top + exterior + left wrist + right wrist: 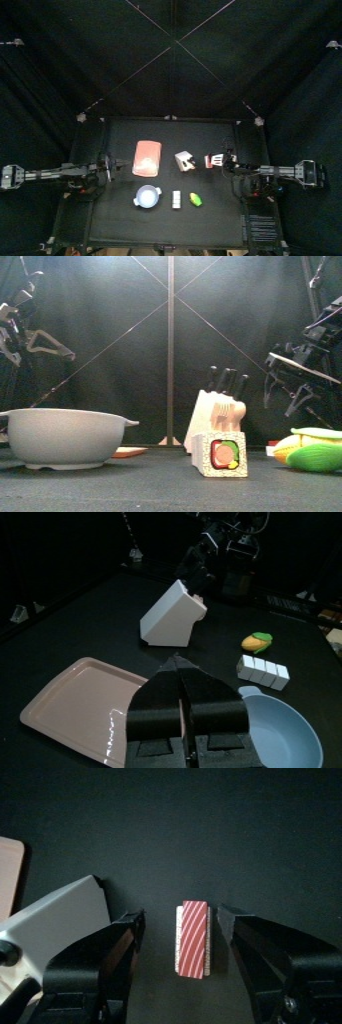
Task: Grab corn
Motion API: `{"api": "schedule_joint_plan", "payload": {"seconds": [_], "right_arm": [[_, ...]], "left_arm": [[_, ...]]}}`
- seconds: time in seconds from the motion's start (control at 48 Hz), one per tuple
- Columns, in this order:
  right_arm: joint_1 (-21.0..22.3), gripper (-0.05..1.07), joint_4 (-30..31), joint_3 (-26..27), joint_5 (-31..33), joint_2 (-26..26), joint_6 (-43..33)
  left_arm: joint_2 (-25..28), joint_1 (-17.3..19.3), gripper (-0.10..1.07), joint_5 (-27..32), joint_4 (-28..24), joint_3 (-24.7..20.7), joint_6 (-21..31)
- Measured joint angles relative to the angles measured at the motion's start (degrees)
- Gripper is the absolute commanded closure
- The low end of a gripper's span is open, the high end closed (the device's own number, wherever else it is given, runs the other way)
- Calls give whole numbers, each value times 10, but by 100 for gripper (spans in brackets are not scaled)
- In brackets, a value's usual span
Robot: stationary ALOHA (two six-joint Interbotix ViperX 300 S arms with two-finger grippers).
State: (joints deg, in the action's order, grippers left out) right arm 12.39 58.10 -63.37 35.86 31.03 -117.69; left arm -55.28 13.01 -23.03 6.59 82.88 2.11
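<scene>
The corn point(194, 199) is a small yellow-green oblong piece lying near the table's front, right of the white stick point(177, 199). It also shows in the front view point(315, 452) and the left wrist view point(257, 641). My right gripper point(181, 918) is open at the table's right, far behind the corn, its jaws standing either side of a red-and-white striped block point(197, 938). The corn is out of the right wrist view. My left gripper point(186, 672) is shut and empty, just left of the orange-red pad point(83, 699), well away from the corn.
A white knife block point(185, 160) stands mid-table between the pad point(147, 158) and the striped block point(215, 157). A round blue-white dish point(147, 197) sits front left, next to the white stick point(265, 670).
</scene>
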Motion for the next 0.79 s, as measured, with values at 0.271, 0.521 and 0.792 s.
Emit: {"api": "schedule_joint_plan", "payload": {"seconds": [0.271, 0.521, 0.792], "right_arm": [[-7, 10, -4, 0, -8, 1, 2], [-15, 10, -8, -8, -19, -13, 2], [-23, 9, -6, -6, 1, -53, 0]], "left_arm": [[0, -26, 97, 0, 7, 1, 1], [0, -31, 97, 0, 7, 1, -1], [1, -30, 96, 0, -4, 1, -4]]}}
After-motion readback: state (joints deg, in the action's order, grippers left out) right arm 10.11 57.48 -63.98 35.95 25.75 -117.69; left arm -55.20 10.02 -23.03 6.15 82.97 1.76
